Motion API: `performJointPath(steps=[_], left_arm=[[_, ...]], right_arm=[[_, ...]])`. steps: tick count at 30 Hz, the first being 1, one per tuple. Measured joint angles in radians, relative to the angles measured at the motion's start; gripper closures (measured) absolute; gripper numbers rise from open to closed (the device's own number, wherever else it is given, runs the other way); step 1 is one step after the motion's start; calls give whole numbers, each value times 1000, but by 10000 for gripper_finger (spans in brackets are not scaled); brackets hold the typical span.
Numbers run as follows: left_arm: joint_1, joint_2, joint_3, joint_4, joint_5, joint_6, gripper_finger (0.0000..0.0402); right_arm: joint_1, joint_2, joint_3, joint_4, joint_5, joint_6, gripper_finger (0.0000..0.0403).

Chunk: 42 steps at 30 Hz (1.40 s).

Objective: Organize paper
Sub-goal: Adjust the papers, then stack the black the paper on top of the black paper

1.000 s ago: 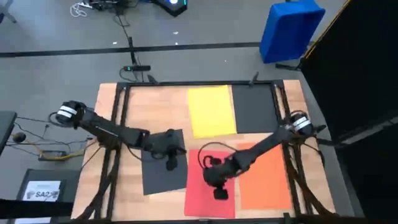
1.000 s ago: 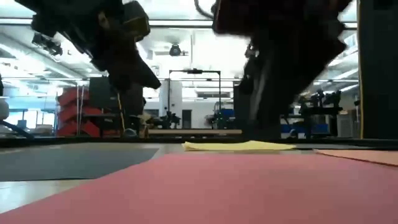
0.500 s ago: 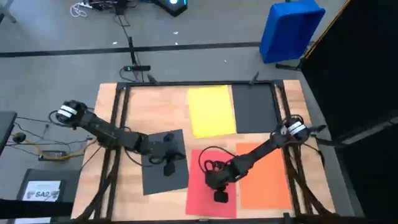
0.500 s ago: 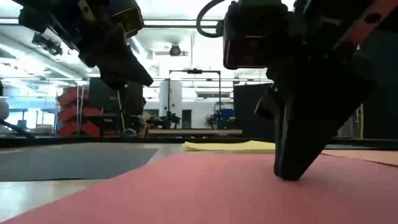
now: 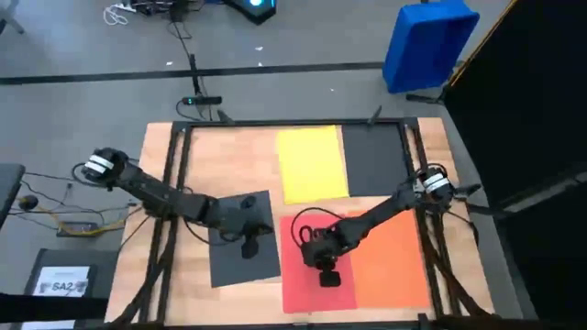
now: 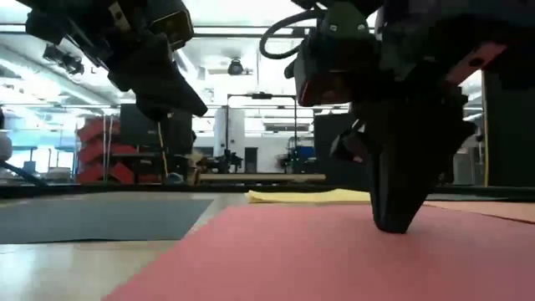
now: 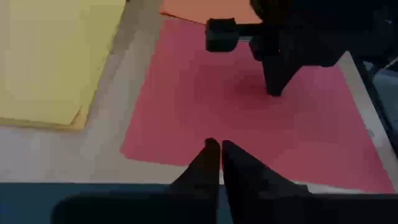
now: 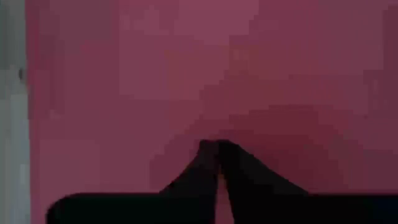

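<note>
Five sheets of paper lie flat on the wooden table: a yellow one (image 5: 312, 163) and a dark grey one (image 5: 376, 158) at the far side, another dark grey one (image 5: 234, 257) near left, a red one (image 5: 303, 284) near middle and an orange one (image 5: 394, 261) near right. My right gripper (image 5: 328, 277) is shut, with its tips down on the red sheet. My left gripper (image 5: 249, 246) is shut and hangs above the near dark grey sheet (image 6: 92, 216), clear of it in the low view. My right gripper presses its shut fingertips (image 6: 391, 224) down on the red sheet, about at its middle (image 8: 186, 134). The fingers come from above, slanting down from the table's right. The sheet lies flat on the table under them.
A blue bin (image 5: 426, 41) stands on the floor beyond the table's far right corner. A dark box with a white label (image 5: 62, 280) sits off the table's near left. Black rails (image 5: 174, 183) run along the table's left and right sides. Bare wood (image 5: 234, 160) shows at far left.
My right gripper has come down onto the red sheet and then gone a little toward the far and right edges. The red sheet has slid flat along the table with it toward the orange sheet.
</note>
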Motion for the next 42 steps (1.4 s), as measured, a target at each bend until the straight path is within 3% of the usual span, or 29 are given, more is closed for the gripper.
performJointPath(steps=[21,28,33,42], left_arm=[[0,0,0,-51,0,-4,402],[-1,-7,0,-292,25,-121,402],[-51,-50,3,-367,50,-188,402],[-233,-75,3,-402,-39,-361,402]], right_arm=[[-29,-116,-6,-13,49,-21,403],[-73,-116,-6,126,189,66,403],[-158,-117,-5,295,81,94,396],[-371,-119,-3,436,-23,36,336]])
